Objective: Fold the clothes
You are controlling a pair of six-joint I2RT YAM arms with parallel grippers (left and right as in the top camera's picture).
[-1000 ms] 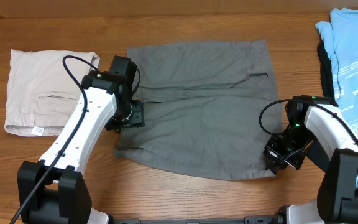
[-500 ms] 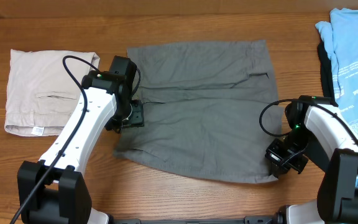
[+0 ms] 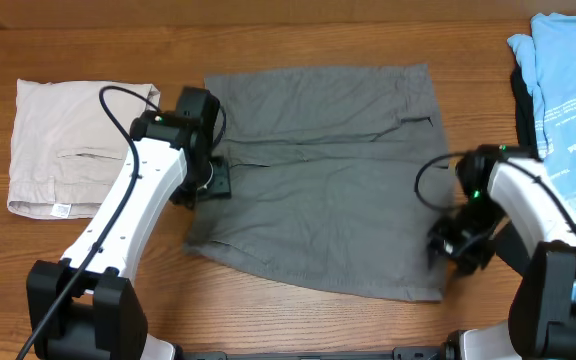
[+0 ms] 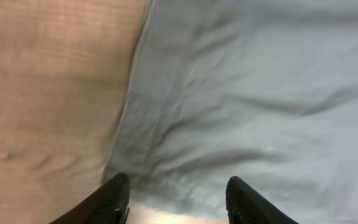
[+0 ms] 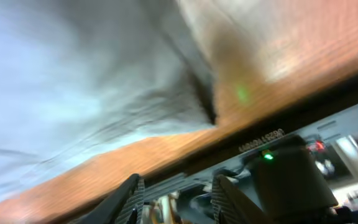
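Note:
The dark grey shorts [image 3: 328, 180] lie spread flat across the middle of the table, with the slit pocket [image 3: 415, 121] near their right edge. My left gripper [image 3: 216, 182] hangs above the shorts' left edge. In the left wrist view its fingers [image 4: 176, 199] are apart over puckered grey cloth [image 4: 260, 93]. My right gripper [image 3: 450, 245] is blurred beside the shorts' front right corner. In the right wrist view its fingers [image 5: 176, 199] are apart and empty, with the cloth corner [image 5: 73, 74] beyond them.
Folded pale beige shorts [image 3: 73, 140] with a white tag lie at the far left. A light-blue shirt [image 3: 568, 80] with white print lies at the far right over something dark. The table's front edge runs close under the right gripper.
The shorts' front right corner has been drawn out toward the table's front edge. The right gripper has then opened beside that corner. The left arm has stayed put.

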